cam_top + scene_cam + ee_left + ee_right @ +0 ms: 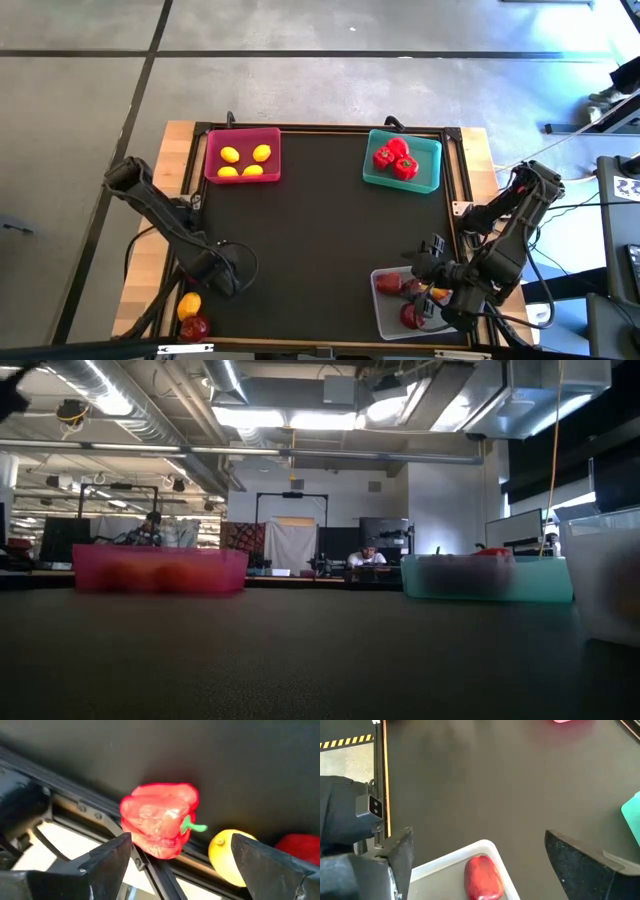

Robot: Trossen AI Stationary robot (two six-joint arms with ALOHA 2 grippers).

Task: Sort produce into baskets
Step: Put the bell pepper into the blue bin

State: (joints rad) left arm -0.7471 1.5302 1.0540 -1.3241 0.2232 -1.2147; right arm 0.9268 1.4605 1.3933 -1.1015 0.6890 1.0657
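Gaping left jaws astride red pepper (pixel 161 825), seemingly not touching.

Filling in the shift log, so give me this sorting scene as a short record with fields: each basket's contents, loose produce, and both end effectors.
pink basket: four yellow lemons
teal basket: red peppers
clear basket: dark red apples, partly hidden by the right arm
loose produce: red pepper, orange-yellow fruit, apple at the table's near left corner
left end effector: open, over the loose pepper
right end effector: open, above the clear basket
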